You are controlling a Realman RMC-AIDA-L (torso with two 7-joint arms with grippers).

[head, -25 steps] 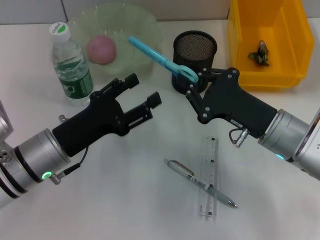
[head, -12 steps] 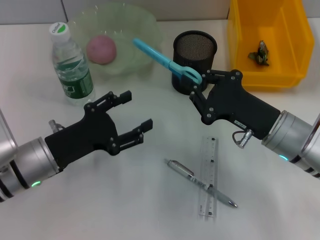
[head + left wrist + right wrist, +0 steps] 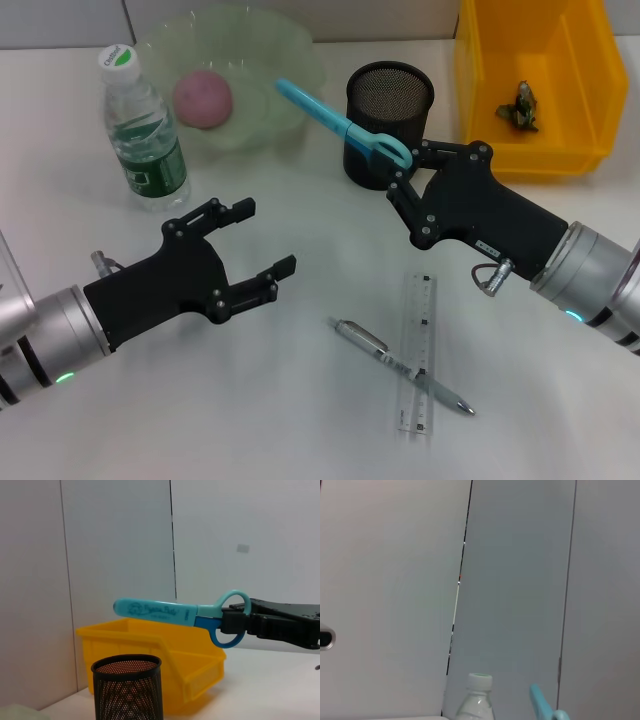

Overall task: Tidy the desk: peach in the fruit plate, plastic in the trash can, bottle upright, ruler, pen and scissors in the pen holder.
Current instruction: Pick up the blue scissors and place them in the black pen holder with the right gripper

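Now my left claw (image 3: 263, 243) has backed away from the middle and dropped low over the surface (image 3: 300, 420), jaws spread wide and holding nothing. My right claw (image 3: 398, 168) has taken over the scissors (image 3: 340, 123), clamped on the handle loop, and has eased them a little toward the pen holder (image 3: 389, 105), blades pointing out over the fruit plate (image 3: 290, 50). I judge the handover done; next I must tip them into the holder. Pen (image 3: 400, 366) and ruler (image 3: 418, 350) lie crossed, waiting.
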